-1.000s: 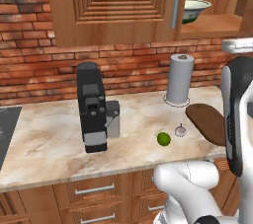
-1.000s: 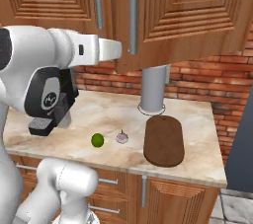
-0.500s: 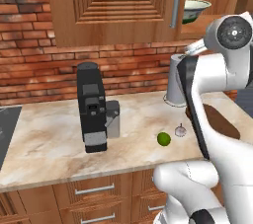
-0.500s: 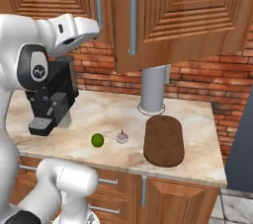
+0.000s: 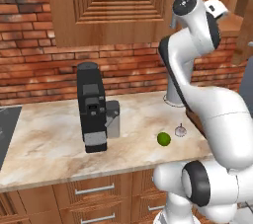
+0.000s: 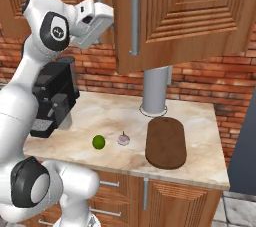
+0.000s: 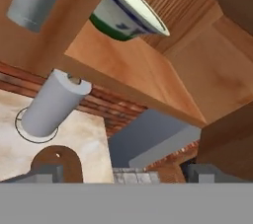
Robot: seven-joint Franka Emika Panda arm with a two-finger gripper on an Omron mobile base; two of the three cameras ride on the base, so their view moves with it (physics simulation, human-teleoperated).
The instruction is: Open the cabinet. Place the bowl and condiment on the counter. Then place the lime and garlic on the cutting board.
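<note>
A: Item one, far left of the counter (image 5: pixel 44 144)?
B: Black coffee machine (image 5: pixel 92 107), upright on the beige marble, near the brick wall. Same spot as a second ago.

A: Next along?
B: Lime (image 5: pixel 163 139), small green ball, near the counter's front edge. Just beside it to the right, apart from it, the garlic (image 5: pixel 181 130), pale bulb with a pointed tip. Neither has shifted since the earlier frames.

A: Further right?
B: Cutting board (image 6: pixel 165 142), dark brown, rounded ends, flat on the counter and bare. Behind it a grey paper-towel roll (image 6: pixel 154 91) stands upright on a ringed base, close to the board's far end.

A: Overhead?
B: Cabinet (image 6: pixel 175 16), reddish-brown, door swung open toward the camera, long silver bar handle (image 6: pixel 134 13) on its edge. Bowl (image 7: pixel 126 13) inside on the shelf, cream with a green foot, seen from below in the hand view; not yet on the counter.

A: And the arm?
B: Changed most. A second ago it reached across at handle height; half a second ago it was folding back; now it is raised, the hand up beside the open door. Gripper (image 6: pixel 102 16): jaws spread wide, nothing between them, fingertips (image 7: pixel 47 173) at the bottom of the hand view, below the shelf edge.
</note>
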